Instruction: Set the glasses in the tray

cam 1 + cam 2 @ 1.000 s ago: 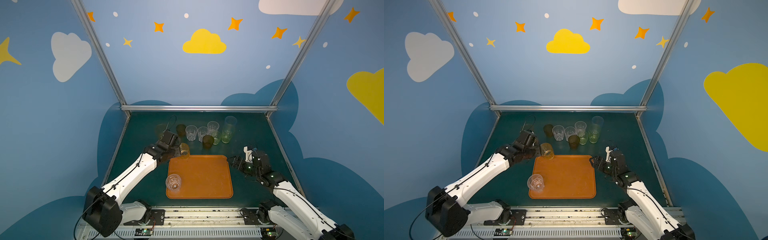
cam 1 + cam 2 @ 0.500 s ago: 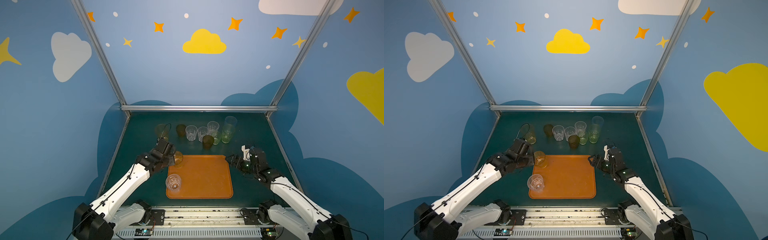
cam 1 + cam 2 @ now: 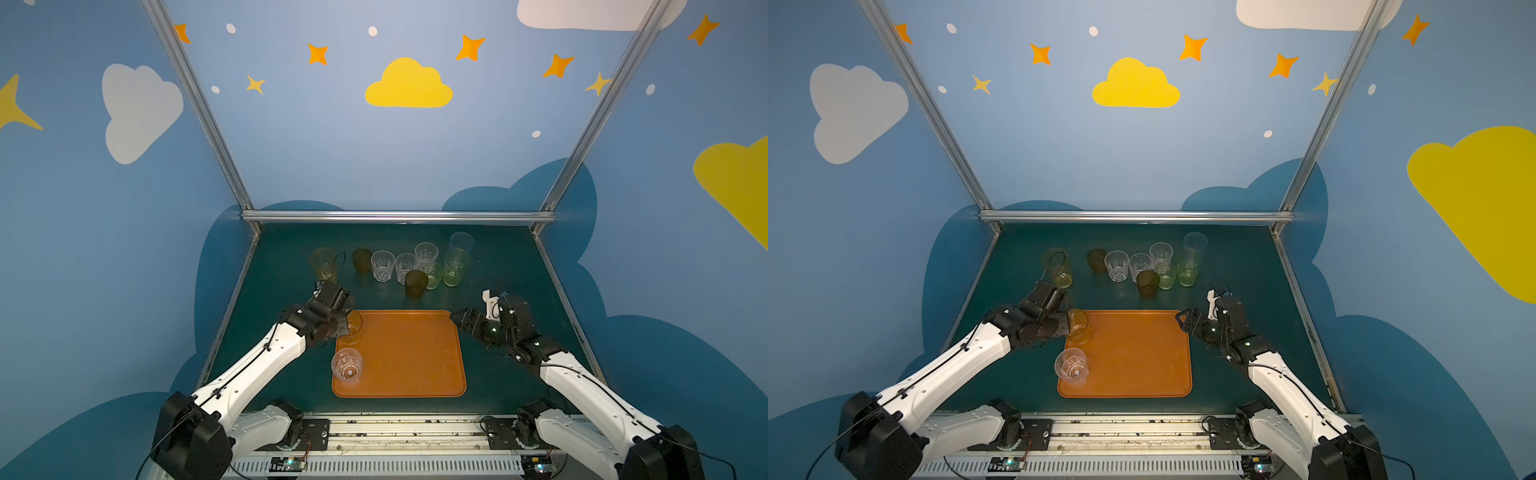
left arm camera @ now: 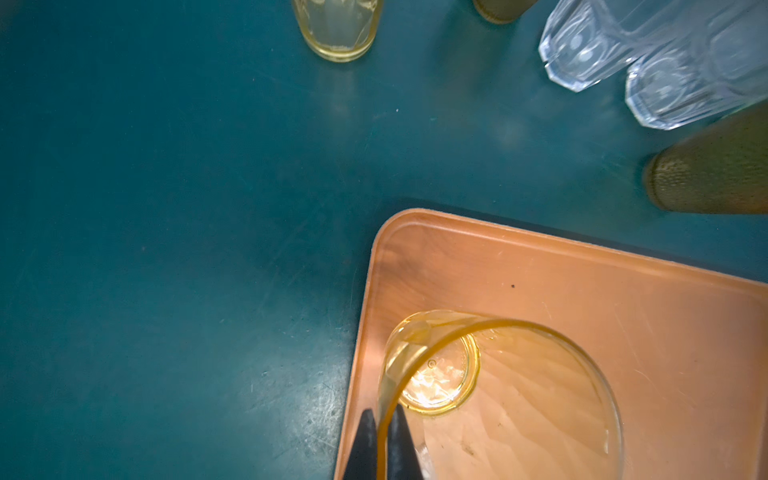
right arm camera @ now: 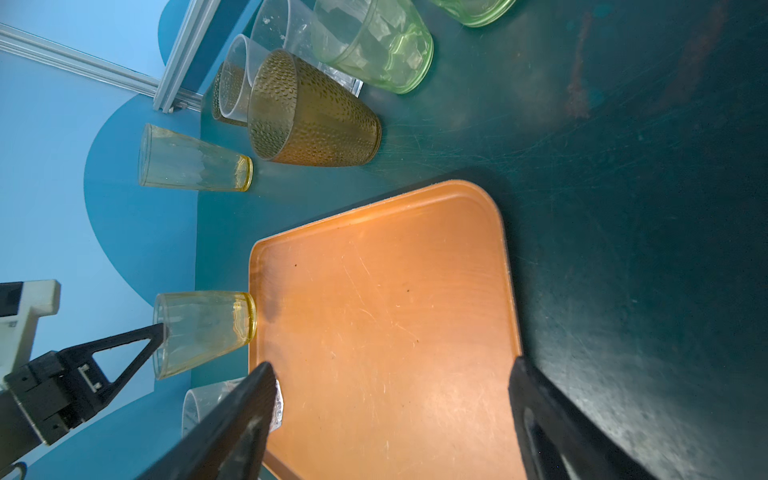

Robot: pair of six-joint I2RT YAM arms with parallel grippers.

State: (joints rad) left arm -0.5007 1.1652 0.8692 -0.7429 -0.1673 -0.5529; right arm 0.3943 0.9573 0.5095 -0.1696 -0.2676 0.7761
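**Change from one second earlier.** The left arm has drawn back toward 6 o'clock, carrying the amber glass [image 3: 354, 329] from just beyond the tray [image 3: 415, 361] to its 10 o'clock corner. The right arm has barely shifted. Directions are read in the top views on a dial centred on the tray, with 12 o'clock toward the back wall.

**Left gripper** [image 3: 347, 326]. The fingers are pressed together on the wall of the amber glass [image 4: 436, 374] at its rim, one inside and one outside. The glass is upright, with its base inside the tray's rounded corner. Whether the base touches the tray floor cannot be told.

**Right gripper** [image 3: 459, 321]. The jaws are spread wide and hold nothing. It hovers at the tray's 2 o'clock corner, and in the right wrist view the tray [image 5: 395, 291] shows between the two fingers.

**Clear faceted glass** [image 3: 347, 370]. It stands upright on the tray at 8 o'clock, near the left rim and just toward 6 o'clock of the amber glass.

**Other glasses.** The rest stand on the table [image 3: 498, 266] beyond the tray.
- A tall amber glass [image 3: 324, 264] stands at 11 o'clock.
- The tall green glass [image 3: 455, 270] stands at 1 o'clock.
- Clear and dark ones stand between these two.
- One dark brown glass [image 3: 416, 283] stands nearest the tray's far rim.
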